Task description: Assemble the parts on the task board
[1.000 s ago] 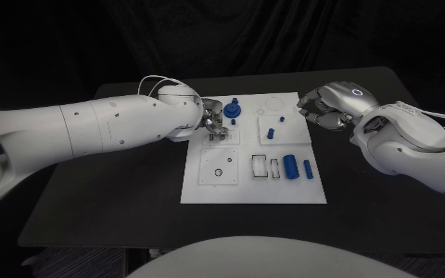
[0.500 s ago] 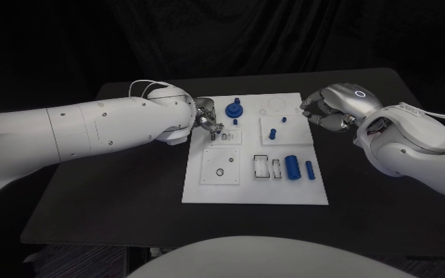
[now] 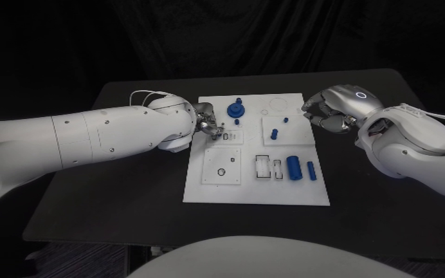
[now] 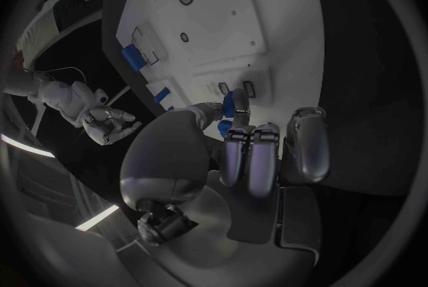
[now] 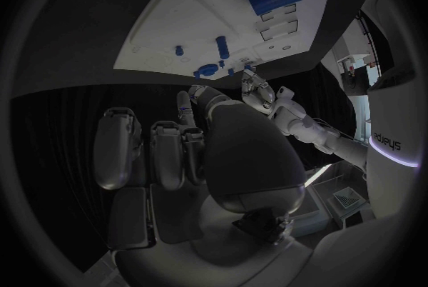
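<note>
The white task board (image 3: pixel 209 191) lies mid-table. On it stand a blue knob (image 3: pixel 236 109), a short blue peg (image 3: pixel 274 134) and two blue cylinders (image 3: pixel 293 166) lying side by side. My left hand (image 3: pixel 206 125) is at the board's left edge, its fingers curled over the small slotted plate (image 3: pixel 234 138). In the left wrist view blue pieces (image 4: pixel 235 103) show right at the fingertips (image 4: pixel 239 137); whether they are pinched or stand behind is unclear. My right hand (image 3: pixel 329 112) hovers at the board's far right edge, fingers curled in on nothing (image 5: pixel 165 151).
A square plate with a round hole (image 3: pixel 220 165) and two rectangular slots (image 3: pixel 267 166) sit on the board's near half. Bare black table (image 3: pixel 121 188) surrounds the board. My bulky left forearm (image 3: pixel 92 136) lies over the table's left side.
My left arm has shifted only slightly, while its fingertips stay over the slotted plate. The right hand has barely moved.
</note>
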{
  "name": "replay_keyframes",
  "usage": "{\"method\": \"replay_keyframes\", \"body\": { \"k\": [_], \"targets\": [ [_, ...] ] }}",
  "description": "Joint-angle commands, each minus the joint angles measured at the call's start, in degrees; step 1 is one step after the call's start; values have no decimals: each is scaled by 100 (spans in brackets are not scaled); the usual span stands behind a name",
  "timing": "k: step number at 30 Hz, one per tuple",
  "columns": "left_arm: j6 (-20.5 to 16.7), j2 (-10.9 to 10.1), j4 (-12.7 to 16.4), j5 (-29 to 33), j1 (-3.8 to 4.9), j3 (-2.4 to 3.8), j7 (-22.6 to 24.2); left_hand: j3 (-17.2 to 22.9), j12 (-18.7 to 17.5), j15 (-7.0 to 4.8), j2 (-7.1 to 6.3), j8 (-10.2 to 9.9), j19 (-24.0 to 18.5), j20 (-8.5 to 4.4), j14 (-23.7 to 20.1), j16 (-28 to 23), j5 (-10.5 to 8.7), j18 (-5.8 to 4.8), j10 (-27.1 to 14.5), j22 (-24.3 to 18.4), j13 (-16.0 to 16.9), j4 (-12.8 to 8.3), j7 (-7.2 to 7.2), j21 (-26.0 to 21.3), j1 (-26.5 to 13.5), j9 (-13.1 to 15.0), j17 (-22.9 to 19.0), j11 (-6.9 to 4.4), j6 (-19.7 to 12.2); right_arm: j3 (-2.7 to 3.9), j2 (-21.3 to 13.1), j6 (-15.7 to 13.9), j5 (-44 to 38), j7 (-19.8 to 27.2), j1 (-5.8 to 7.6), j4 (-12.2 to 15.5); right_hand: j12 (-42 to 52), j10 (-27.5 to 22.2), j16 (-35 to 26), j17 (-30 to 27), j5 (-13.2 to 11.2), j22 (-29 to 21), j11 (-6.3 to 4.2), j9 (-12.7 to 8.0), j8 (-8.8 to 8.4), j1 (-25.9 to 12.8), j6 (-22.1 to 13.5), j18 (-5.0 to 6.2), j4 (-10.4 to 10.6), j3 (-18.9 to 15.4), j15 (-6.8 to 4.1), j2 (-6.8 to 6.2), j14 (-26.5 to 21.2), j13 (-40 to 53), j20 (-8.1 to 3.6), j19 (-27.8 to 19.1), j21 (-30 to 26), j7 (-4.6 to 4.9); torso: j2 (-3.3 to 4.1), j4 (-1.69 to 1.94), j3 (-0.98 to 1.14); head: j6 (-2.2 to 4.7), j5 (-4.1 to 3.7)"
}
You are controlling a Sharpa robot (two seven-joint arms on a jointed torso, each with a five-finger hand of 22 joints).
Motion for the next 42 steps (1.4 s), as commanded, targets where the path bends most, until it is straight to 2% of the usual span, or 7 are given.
{"method": "replay_keyframes", "body": {
  "k": [1,7,17,24,38,42],
  "targets": [
    [-441,9,28,62,-67,5,147,229,19,-48,38,-30,12,-7,595,37,30,-98,587,50,1506,-193,-10,-37,-43,7,1509,-40,2,4,-6,66,-19,-120,9,9,-20,460,-27,915,29,1061,30,8,-24,47,36,18,-10,30,29,13,440,1364,17,34,-17,7,1,-21,5,1,9],
    [-653,-30,84,62,-164,5,275,238,19,-48,47,-37,14,-8,595,37,40,-98,587,51,1506,-196,-9,-38,-48,8,1509,-40,-2,4,-21,75,-19,-128,9,14,-31,448,-31,912,29,1060,28,9,-25,44,38,19,-9,34,28,12,438,1352,16,32,-22,5,0,-6,2,1,-10],
    [-789,-27,113,62,-244,5,351,255,19,-48,81,-45,9,-9,595,37,60,-96,587,45,1506,-195,-7,-48,-69,15,1509,-37,8,4,-16,73,-19,-125,8,12,-31,448,-31,912,29,1060,28,9,-25,44,38,19,-9,34,28,12,438,1352,16,32,-22,5,6,-22,-5,1,17],
    [-711,17,55,62,-277,5,365,254,19,-46,98,-56,1,-9,595,37,44,-94,587,35,1506,-185,0,-60,-96,16,1509,-33,8,4,-11,75,-19,-128,8,1,-31,448,-31,912,29,1060,28,9,-25,44,38,19,-9,34,28,12,438,1352,16,32,-22,5,1,-15,1,1,29],
    [-438,86,-37,63,-332,5,330,236,19,-42,103,-70,-19,-7,595,37,2,-88,587,13,1506,-178,4,-85,-137,22,1509,-28,10,4,-7,97,-19,-143,8,-11,-41,436,-37,907,30,1056,24,10,-30,43,39,22,-9,41,25,10,435,1341,14,26,-36,2,-4,-22,-1,1,28],
    [-391,96,-62,63,-344,5,321,234,19,-41,107,-72,-26,-7,595,37,-6,-86,587,6,1506,-177,4,-92,-143,23,1509,-27,10,4,-6,108,-19,-152,8,-15,-41,437,-42,902,31,1056,23,10,-31,44,39,22,-10,43,24,11,434,1341,14,26,-37,-1,1,-19,-2,1,7]
  ]
}}
